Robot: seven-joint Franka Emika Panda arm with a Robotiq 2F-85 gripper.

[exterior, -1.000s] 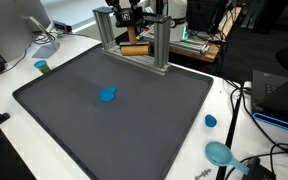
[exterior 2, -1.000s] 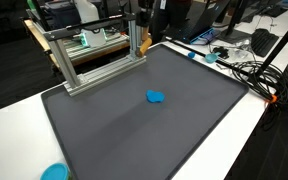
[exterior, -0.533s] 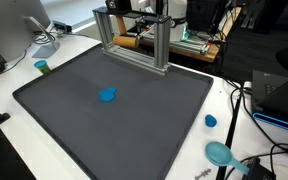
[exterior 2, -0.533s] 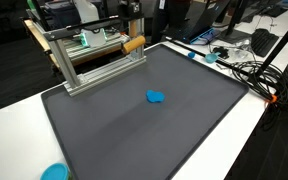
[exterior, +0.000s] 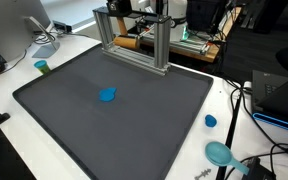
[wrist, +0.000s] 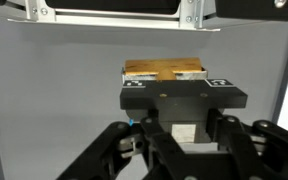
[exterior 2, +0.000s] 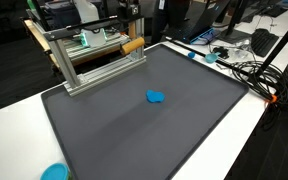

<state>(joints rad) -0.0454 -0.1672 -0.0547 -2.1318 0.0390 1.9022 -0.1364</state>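
In the wrist view my gripper (wrist: 174,128) is shut on a wooden roller (wrist: 164,70): the roller's brown top shows past its own black holder and a pale face of it sits between the fingers. Below lies the dark grey mat (wrist: 54,110). In both exterior views the roller (exterior 2: 132,44) (exterior: 134,41) hangs at the far edge of the mat, right by the aluminium frame (exterior 2: 94,70) (exterior: 162,45). The arm itself is mostly hidden behind the frame. A small blue object (exterior: 107,95) (exterior 2: 155,97) lies alone near the mat's middle.
A teal cup (exterior: 41,67) stands off the mat by a monitor stand (exterior: 39,30). A blue cap (exterior: 211,121) and a teal scoop (exterior: 219,153) lie on the white table. Cables (exterior 2: 239,70) run along one side.
One second ago the dark gripper hung lower by the frame's end post; it then shifted with the roller, which now shows plainly by the post. Little has moved in the last half second.
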